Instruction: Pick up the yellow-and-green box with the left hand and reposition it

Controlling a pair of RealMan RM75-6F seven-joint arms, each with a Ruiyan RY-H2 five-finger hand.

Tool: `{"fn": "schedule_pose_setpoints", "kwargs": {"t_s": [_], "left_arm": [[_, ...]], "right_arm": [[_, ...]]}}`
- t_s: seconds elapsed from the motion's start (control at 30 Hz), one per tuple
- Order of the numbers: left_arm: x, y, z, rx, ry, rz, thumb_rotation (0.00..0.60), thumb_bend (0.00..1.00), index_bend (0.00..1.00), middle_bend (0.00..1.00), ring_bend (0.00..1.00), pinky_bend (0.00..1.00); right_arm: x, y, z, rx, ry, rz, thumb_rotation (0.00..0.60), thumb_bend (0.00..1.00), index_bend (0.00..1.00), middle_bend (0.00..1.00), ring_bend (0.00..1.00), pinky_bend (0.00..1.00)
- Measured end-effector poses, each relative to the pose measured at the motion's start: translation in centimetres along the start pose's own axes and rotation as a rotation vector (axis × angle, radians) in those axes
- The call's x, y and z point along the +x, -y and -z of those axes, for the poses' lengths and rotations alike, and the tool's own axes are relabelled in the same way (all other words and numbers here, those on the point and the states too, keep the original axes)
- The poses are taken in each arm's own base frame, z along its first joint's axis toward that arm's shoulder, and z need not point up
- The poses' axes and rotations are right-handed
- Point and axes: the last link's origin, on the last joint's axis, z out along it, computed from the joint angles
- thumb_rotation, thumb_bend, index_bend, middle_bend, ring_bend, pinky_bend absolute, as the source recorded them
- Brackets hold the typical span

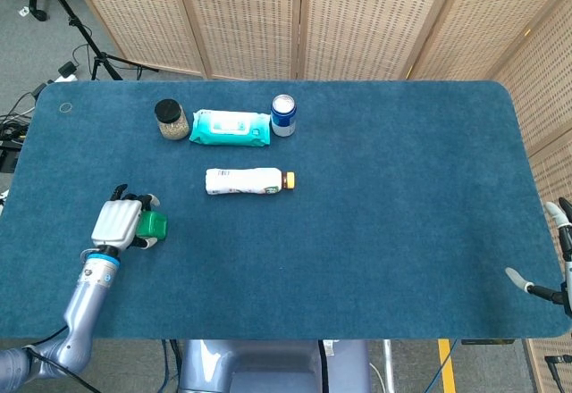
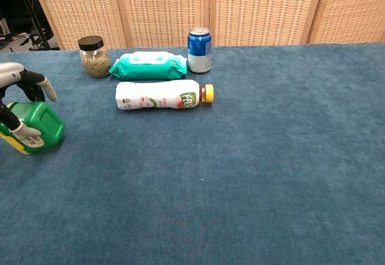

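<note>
Gripping green box (image 2: 37, 127), left hand (image 1: 116, 223) at its left side, tilted

So the yellow-and-green box (image 2: 35, 129) sits at about 9 o'clock on the table, mostly green with a yellow bottom edge, tipped a bit, wrapped in my left hand (image 1: 119, 221).
</note>
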Motion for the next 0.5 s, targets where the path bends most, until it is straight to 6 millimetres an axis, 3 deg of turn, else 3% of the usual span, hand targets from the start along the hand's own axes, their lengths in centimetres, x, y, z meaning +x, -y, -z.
{"fn": "schedule_pose_setpoints", "kwargs": {"t_s": [0.3,0.5], "left_arm": [[1.0,1.0,1.2,-0.08,-0.058,0.409,0.6,0.21,0.37,0.56,0.33,0.17],[-0.3,4.1,1.0,-0.075,-0.056,0.602,0.6,0.21,0.37,0.56,0.33,0.17]], "right_arm": [[0.0,0.1,0.1,0.004,0.002,-0.002,0.6,0.0,0.0,0.0,0.0,0.0],[-0.1,0.1,0.1,0.004,0.005,0.0,0.6,0.0,0.0,0.0,0.0,0.0]]}}
